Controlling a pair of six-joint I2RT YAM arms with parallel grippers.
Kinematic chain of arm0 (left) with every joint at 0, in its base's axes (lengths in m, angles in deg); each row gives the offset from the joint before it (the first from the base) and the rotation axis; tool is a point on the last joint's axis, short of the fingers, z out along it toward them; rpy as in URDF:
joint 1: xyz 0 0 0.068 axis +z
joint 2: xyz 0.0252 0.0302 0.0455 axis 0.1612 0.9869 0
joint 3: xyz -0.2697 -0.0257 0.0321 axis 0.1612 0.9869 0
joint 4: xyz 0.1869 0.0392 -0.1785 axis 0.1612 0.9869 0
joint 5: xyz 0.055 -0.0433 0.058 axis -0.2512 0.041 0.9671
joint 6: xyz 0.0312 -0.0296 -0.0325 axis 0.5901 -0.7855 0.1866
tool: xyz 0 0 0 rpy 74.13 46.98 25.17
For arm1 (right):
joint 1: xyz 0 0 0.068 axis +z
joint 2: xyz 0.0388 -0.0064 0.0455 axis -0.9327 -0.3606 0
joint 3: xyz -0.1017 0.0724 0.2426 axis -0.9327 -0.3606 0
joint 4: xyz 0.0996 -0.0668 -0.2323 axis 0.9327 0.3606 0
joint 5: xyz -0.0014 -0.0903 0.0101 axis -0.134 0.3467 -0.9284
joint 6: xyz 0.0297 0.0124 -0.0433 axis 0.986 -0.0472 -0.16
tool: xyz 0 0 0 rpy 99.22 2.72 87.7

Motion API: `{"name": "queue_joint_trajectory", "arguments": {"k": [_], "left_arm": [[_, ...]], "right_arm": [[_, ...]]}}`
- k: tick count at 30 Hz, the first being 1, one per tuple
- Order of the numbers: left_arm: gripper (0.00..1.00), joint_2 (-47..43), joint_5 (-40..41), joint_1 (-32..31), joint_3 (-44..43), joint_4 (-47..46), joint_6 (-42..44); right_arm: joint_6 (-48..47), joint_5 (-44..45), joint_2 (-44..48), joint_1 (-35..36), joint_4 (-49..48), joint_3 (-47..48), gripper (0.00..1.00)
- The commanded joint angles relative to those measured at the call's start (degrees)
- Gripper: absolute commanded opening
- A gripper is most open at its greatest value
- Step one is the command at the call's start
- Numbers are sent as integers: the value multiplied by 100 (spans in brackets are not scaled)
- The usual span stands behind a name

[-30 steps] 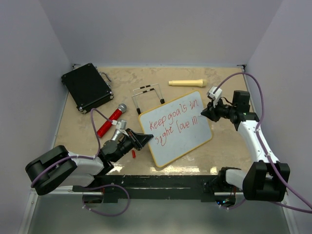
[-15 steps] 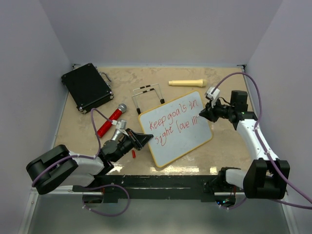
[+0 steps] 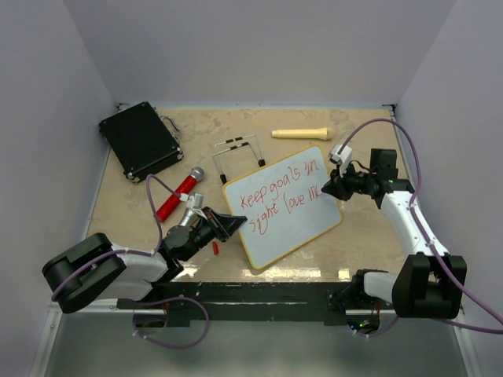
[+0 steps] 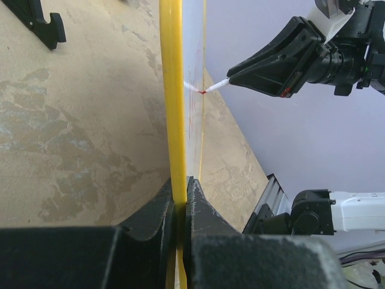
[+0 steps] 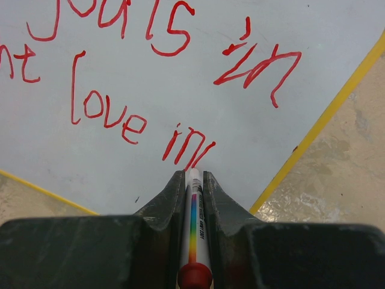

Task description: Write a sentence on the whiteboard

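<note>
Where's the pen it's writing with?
The marker is clamped in the right gripper, its tip at the whiteboard, ending the sentence's second line, near the board's right edge.

Top camera hangs high behind the arm bases, looking down over the whole table point(image 3: 361, 133). Left wrist camera sits a little above the table, sighting edge-on along the whiteboard point(image 4: 174, 90) past the left gripper point(image 4: 180, 184) towards the right gripper point(image 4: 231, 75). Right wrist camera is close above the board, facing down along the marker point(image 5: 194, 235) at the sentence point(image 5: 120, 114). All three share the board.
</note>
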Motion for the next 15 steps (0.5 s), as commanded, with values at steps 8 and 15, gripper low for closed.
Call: {"name": "queue_joint_trajectory", "arguments": {"k": [8, 15], "left_arm": [[0, 39, -235, -16, 8, -373, 476], [0, 162, -243, -7, -27, -443, 467]], "right_arm": [[337, 406, 127, 40, -586, 124, 0], [460, 371, 179, 48, -762, 124, 0]]}}
